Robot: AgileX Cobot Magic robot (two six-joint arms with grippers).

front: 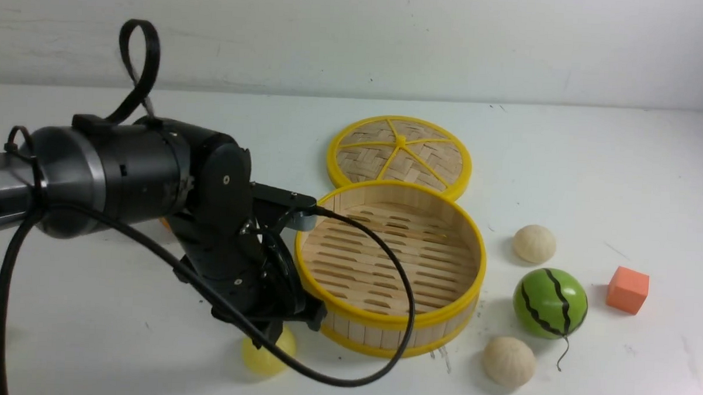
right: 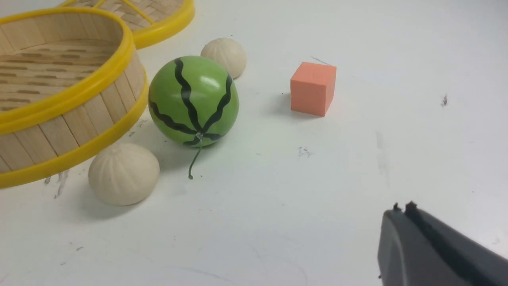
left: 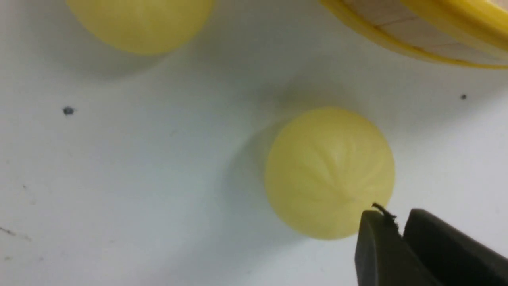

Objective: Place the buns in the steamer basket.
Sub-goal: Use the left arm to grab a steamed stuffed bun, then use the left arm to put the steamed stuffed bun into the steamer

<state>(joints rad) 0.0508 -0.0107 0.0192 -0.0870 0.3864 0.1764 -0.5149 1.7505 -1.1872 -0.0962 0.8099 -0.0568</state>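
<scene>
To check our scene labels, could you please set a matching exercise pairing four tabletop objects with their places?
Objects: 1 woven lid; 2 watermelon ball; 3 orange cube; 4 yellow bun.
Places: A farthest right; B left of the steamer basket's near edge; C behind the steamer basket; D between far cream bun and near cream bun.
Pairs: 1-C; 2-D; 3-A; 4-B.

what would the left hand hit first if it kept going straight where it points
Most likely the pale yellow bun by the steamer basket: the left hand points down with its tips at the bun's edge. Depth is unclear, so it may slip past onto the table.
</scene>
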